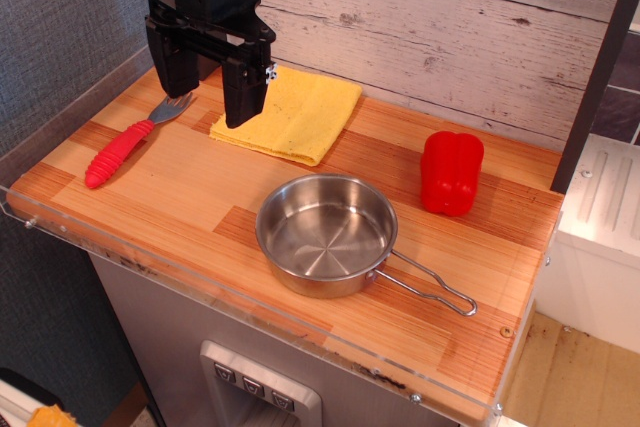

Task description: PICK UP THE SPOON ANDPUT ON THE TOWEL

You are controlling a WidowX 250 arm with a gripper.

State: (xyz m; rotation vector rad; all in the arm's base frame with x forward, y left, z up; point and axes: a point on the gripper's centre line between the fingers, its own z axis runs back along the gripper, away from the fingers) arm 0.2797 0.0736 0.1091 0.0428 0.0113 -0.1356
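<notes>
Spoon-to-towel work sits on a wooden table (200, 197), with a steel pan (325, 235) near the front edge and a red pepper (452, 172) toward the right. At the back lies the yellow towel (300, 112), flat and unoccupied. The gripper (207, 82) hangs with its fingers apart, holding nothing, between towel and utensil. Smallest, the spoon (125, 145) lies at the left edge, tines toward the gripper. Its slim ribbed handle could roll or skid away if the fingers close off-centre.

No readable text, label, brand, number or sign appears anywhere.
</notes>
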